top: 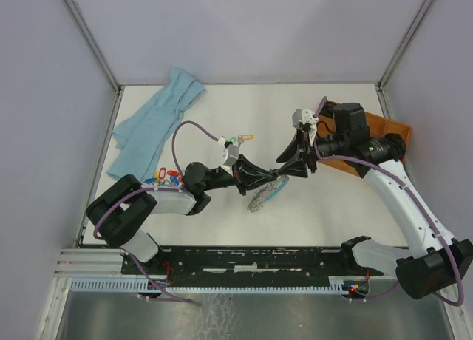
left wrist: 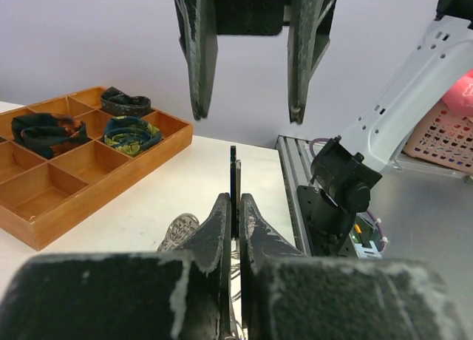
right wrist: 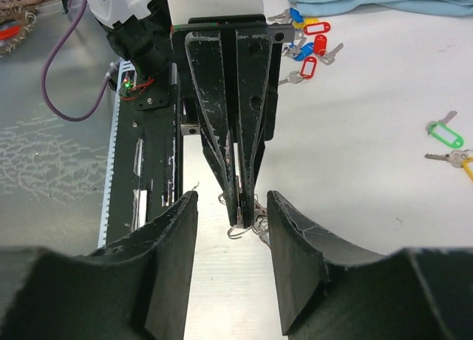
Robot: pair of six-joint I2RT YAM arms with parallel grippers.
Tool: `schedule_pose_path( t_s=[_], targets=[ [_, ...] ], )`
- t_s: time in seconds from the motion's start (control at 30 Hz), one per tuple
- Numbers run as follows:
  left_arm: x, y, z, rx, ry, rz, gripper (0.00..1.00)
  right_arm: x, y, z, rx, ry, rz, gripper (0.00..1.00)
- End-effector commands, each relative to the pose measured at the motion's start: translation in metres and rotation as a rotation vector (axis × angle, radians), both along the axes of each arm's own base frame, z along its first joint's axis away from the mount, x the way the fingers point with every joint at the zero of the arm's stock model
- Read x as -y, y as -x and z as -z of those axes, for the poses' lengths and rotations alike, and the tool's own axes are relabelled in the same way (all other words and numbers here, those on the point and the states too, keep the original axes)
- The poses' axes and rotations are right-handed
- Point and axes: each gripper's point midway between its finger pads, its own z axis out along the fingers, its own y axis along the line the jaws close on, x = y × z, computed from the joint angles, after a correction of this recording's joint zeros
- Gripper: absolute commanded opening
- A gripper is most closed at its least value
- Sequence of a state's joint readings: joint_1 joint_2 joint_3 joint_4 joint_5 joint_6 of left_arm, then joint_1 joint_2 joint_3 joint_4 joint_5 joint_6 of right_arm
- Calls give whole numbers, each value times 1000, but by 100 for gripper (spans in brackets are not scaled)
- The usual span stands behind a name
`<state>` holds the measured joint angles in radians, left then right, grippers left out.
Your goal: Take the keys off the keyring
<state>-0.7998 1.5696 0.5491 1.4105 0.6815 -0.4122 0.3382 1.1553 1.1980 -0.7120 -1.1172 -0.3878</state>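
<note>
The keyring [top: 267, 194], a bunch of silver keys with a light blue stretch, hangs at mid-table under my left gripper [top: 279, 177]. In the left wrist view the left gripper [left wrist: 233, 203] is shut on a thin dark-blue edge of it [left wrist: 233, 174], with silver keys [left wrist: 179, 230] below. My right gripper [top: 293, 161] is open and faces the left one. In the right wrist view the right gripper [right wrist: 233, 198] straddles the left fingers [right wrist: 240, 155], with wire loops [right wrist: 244, 225] at their tip, not touching them.
A wooden compartment tray [top: 378, 127] with fabric bands stands at the back right and shows in the left wrist view [left wrist: 44, 207]. A blue cloth [top: 155, 122] lies back left. Loose red-, blue- and yellow-tagged keys [top: 166, 177] [right wrist: 310, 46] and green- and orange-tagged keys [top: 238, 139] [right wrist: 445, 135] lie apart.
</note>
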Motion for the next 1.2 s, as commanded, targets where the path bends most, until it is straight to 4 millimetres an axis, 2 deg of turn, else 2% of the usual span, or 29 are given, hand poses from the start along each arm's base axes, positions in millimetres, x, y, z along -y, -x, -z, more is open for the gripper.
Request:
schedule_pose_path(
  t_s=[0.0, 0.37, 0.57, 0.67, 0.77, 0.83, 1.03, 1.17],
  targets=[
    [-10, -2, -46, 47, 137, -49, 3, -6, -5, -2, -27, -35, 12, 48],
    [-8, -6, -48, 19, 136, -68, 3, -18, 1, 13, -44, 3, -25, 37],
    [-8, -9, -47, 5, 128, -78, 3, -23, 2, 16, -45, 18, -37, 21],
    [-7, -10, -46, -1, 122, -80, 3, -25, 4, 17, -43, 21, -43, 17],
    [-7, -10, -46, -3, 119, -79, 3, -26, 6, 17, -43, 21, -58, 3],
    [-6, -8, -46, -3, 116, -67, 3, -27, 10, 13, -45, 13, -80, 1],
    [-1, 3, -44, -5, 88, 20, 25, -26, 19, 9, -37, -2, -126, 1],
    [4, 7, -41, -7, 64, 64, 27, -25, 23, 8, -35, -3, -144, 1]
  ],
)
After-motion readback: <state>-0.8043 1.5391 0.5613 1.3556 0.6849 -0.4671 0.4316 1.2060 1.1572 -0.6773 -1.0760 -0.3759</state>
